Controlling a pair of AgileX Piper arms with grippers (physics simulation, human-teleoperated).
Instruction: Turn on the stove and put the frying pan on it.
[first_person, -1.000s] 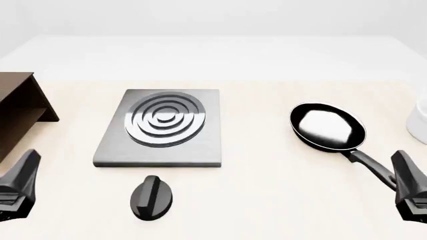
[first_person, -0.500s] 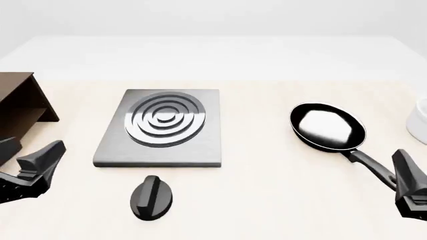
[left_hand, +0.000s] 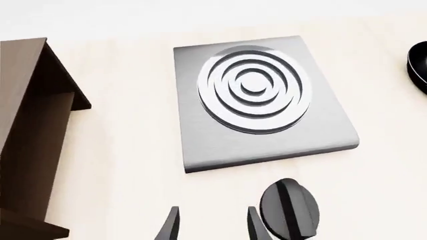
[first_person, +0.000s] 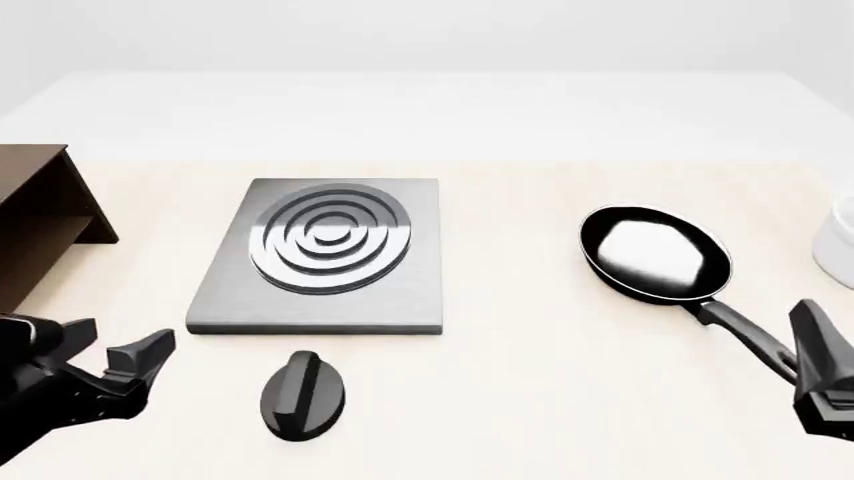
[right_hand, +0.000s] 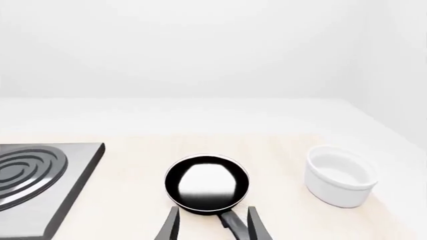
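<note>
Black frying pan (first_person: 657, 252) handle end hidden behind open right tool (right_hand: 212, 225), left tool (left_hand: 210, 225) open

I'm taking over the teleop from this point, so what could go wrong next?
1. The left gripper is open beside the knob, not over it; closing now would probably miss or nudge it.
2. The frying pan has a long handle; gripped near its end, the pan could tilt.
3. A white bowl sits beside the pan and could get bumped.
</note>
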